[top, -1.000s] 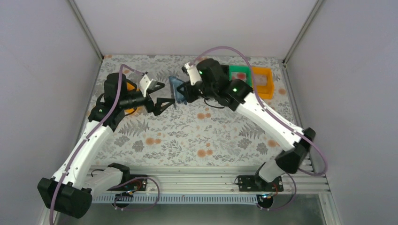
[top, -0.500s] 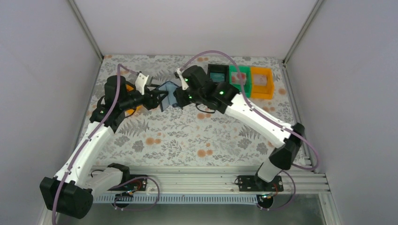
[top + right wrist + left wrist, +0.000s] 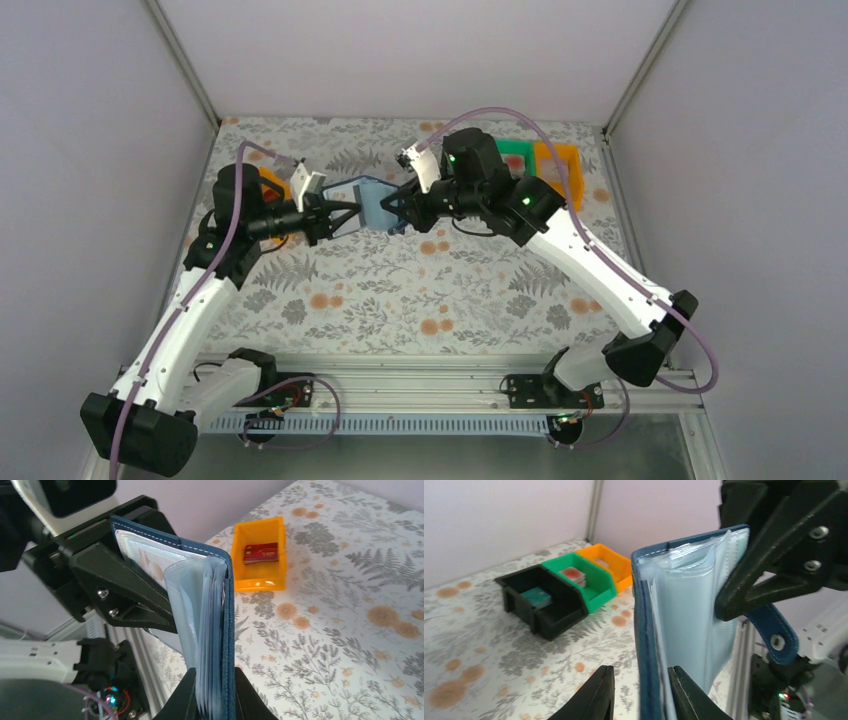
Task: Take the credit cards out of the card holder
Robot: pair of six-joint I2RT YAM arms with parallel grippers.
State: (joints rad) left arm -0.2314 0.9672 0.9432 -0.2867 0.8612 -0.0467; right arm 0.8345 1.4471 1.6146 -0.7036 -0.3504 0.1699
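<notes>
– Card holder [image 3: 372,203] location?
– Centre of the overhead frame, raised off the floral table [image 3: 400,290], open.
– Grippers?
– Right gripper clamps one cover edge, left gripper is still part open around the other.

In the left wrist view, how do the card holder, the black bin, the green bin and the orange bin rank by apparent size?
1. card holder, though it is nearest the camera
2. black bin
3. green bin
4. orange bin, farthest and partly hidden

Your floral-patterned table [image 3: 400,290], black, green and orange plastic bins [image 3: 569,587] along its far edge, another orange plastic bin [image 3: 259,555] far left
</notes>
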